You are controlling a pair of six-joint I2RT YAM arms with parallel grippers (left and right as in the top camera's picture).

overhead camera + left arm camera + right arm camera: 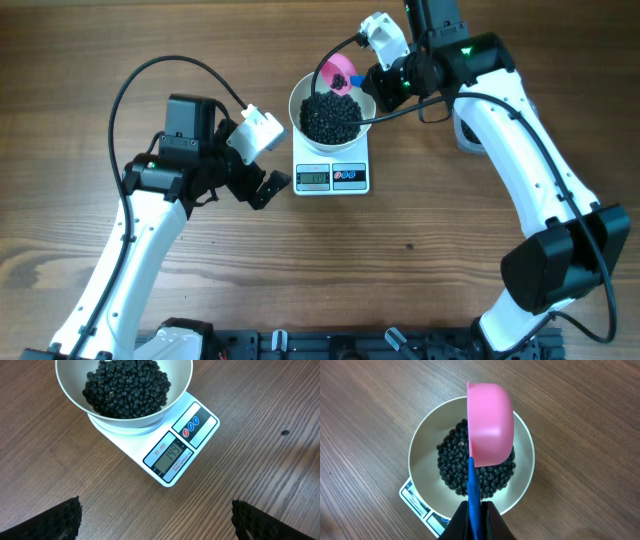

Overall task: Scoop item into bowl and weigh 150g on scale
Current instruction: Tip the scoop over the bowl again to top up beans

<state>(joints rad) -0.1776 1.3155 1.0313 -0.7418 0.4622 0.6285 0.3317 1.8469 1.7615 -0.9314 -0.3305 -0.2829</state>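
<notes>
Right gripper (476, 512) clamped on the blue handle of the pink plastic scoop (490, 425), arm stretched over the round white bowl (297, 102) of black beads (330, 117) on the white rectangular scale (332, 178), far edge of the bench (420, 250); left gripper (156, 517) gaping, empty

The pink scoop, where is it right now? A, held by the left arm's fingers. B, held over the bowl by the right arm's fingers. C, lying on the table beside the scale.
B: the right arm's fingers clamp its blue handle, and the pink scoop sits above the bowl of black beans.
</notes>
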